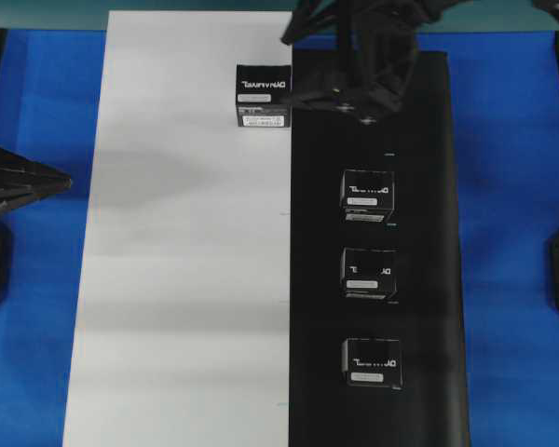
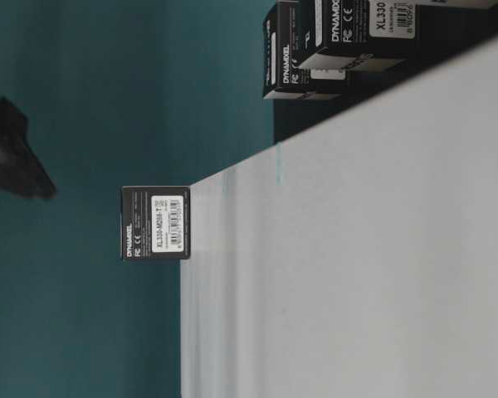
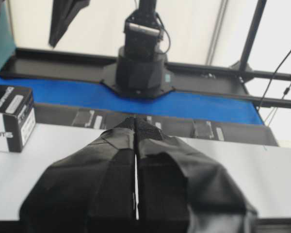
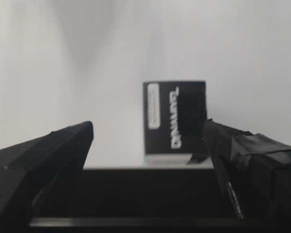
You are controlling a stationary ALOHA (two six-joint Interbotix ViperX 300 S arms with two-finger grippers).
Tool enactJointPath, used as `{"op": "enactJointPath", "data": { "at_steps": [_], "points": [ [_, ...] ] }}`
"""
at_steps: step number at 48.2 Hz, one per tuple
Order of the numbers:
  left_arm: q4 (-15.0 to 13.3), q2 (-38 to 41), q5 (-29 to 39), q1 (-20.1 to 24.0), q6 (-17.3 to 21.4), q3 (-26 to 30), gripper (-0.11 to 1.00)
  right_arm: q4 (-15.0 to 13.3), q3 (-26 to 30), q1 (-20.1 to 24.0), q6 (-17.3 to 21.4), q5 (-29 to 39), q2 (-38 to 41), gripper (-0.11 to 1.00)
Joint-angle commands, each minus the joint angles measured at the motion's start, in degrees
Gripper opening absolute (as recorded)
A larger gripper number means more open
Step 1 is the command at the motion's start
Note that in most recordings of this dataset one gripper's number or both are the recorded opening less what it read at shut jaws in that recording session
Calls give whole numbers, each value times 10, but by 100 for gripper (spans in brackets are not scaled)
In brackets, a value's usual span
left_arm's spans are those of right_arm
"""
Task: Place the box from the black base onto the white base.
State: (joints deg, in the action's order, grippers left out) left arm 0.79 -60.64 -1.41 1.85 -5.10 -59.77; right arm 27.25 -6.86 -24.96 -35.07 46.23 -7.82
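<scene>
Right gripper [image 1: 368, 93] spread wide, empty, hovering over top end of black base [image 1: 429, 140]. White base [image 1: 177, 279] right beside it, box [image 1: 262, 96] on its near edge. Left gripper [image 3: 136, 160] pressed shut. Looks light, stiff, smooth cardboard; you'd pinch flat sides.

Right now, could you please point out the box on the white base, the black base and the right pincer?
box on the white base [image 1: 263, 94], overhead view, top face.
black base [image 1: 429, 233], overhead view, bare right part.
right pincer [image 4: 148, 138], right wrist view, midway between fingertips.
</scene>
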Motion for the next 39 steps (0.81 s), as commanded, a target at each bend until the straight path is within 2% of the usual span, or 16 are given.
{"op": "enactJointPath", "data": {
  "at_steps": [1,12,20,33,39],
  "points": [
    [2,5,-3,-1,-1,6,-4,4,-12,-3,2,-2,-28,99],
    [2,7,-1,-1,-1,3,-4,3,-75,-4,10,-18,-81,99],
    [2,4,49,0,-4,-2,-4,3,-113,-3,23,-46,-124,99],
    [2,22,62,-1,-62,1,-4,4,-206,13,33,-119,-206,99],
    [2,32,58,0,-61,0,-4,4,-241,27,42,-151,-241,99]
  ]
}}
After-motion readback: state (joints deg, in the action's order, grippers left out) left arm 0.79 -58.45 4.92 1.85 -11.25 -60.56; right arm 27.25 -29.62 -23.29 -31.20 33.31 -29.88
